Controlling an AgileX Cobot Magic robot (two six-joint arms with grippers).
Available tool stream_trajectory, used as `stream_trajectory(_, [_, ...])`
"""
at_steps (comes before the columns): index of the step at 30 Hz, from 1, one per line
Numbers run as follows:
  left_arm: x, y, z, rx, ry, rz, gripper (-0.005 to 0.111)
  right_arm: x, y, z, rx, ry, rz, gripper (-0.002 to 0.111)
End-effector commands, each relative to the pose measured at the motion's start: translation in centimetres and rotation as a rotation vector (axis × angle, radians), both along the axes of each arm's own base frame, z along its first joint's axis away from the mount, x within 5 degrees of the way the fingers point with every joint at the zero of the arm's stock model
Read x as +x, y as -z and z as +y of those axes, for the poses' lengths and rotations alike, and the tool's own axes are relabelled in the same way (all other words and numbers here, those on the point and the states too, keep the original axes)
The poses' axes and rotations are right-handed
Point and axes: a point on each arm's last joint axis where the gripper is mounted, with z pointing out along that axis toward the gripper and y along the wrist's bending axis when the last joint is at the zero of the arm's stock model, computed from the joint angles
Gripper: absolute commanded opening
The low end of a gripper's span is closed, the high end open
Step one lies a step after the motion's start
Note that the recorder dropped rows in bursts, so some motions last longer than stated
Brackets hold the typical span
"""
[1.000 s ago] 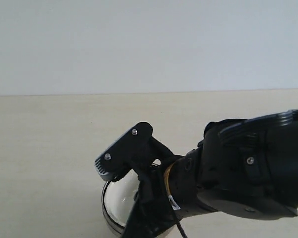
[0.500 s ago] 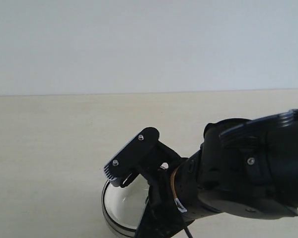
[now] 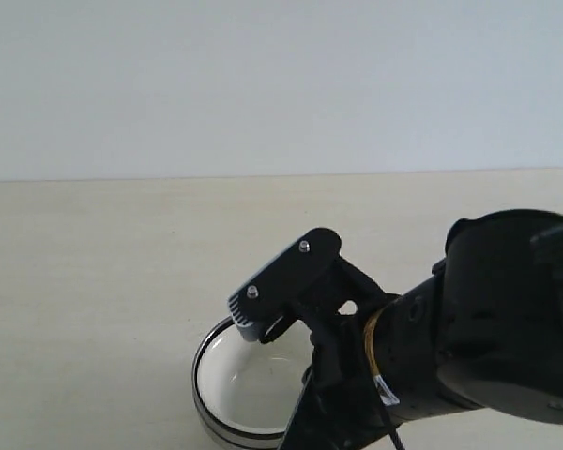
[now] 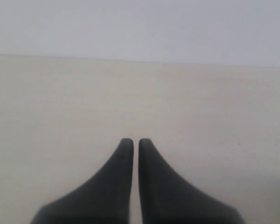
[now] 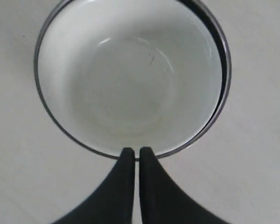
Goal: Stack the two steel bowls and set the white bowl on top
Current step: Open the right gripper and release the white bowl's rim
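Observation:
The white bowl [image 5: 126, 79] sits nested inside a shiny steel bowl, whose rim [image 5: 224, 70] rings it closely. In the exterior view the white bowl [image 3: 249, 380] and the steel wall [image 3: 209, 417] stand at the bottom centre. I cannot tell whether a second steel bowl lies under them. My right gripper [image 5: 136, 150] is shut with nothing in it, its tips over the bowls' near rim. In the exterior view its fingers are hidden behind the arm. My left gripper [image 4: 131, 141] is shut over bare table, with no bowl in its view.
The pale wooden table [image 3: 94, 281] runs back to a plain white wall [image 3: 263, 84]. My bulky black right arm [image 3: 488, 347] and its wrist camera [image 3: 283, 288] fill the lower right and cover part of the bowls.
My right arm has pulled back to the right and risen slightly, uncovering more of the white bowl. The bowls have stayed in place.

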Motion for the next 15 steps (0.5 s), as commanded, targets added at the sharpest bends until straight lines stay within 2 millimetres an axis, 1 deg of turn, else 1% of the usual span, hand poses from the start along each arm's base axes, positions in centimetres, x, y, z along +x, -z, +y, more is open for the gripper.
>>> stream_trajectory(1, [0.0, 0.0, 0.0, -0.005, 0.003, -0.007, 0.004, -0.1, 0.9, 0.0, 0.049, 0.009, 0.014, 0.0])
stream_trajectory(4, [0.0, 0.0, 0.0, -0.005, 0.003, -0.007, 0.004, -0.4, 1.4, 0.1, 0.1, -0.017, 0.008, 0.0])
stream_trajectory(10, [0.0, 0.0, 0.0, -0.005, 0.003, -0.007, 0.004, -0.2, 1.2, 0.4, 0.122, -0.05, -0.023, 0.0])
stream_trajectory(12, [0.0, 0.0, 0.0, -0.005, 0.003, -0.007, 0.004, -0.1, 1.6, 0.5, 0.115, -0.047, -0.014, 0.0])
stream_trajectory(15, [0.0, 0.0, 0.0, -0.005, 0.003, -0.007, 0.004, 0.1, 2.9, 0.7, 0.06, -0.048, 0.006, 0.0])
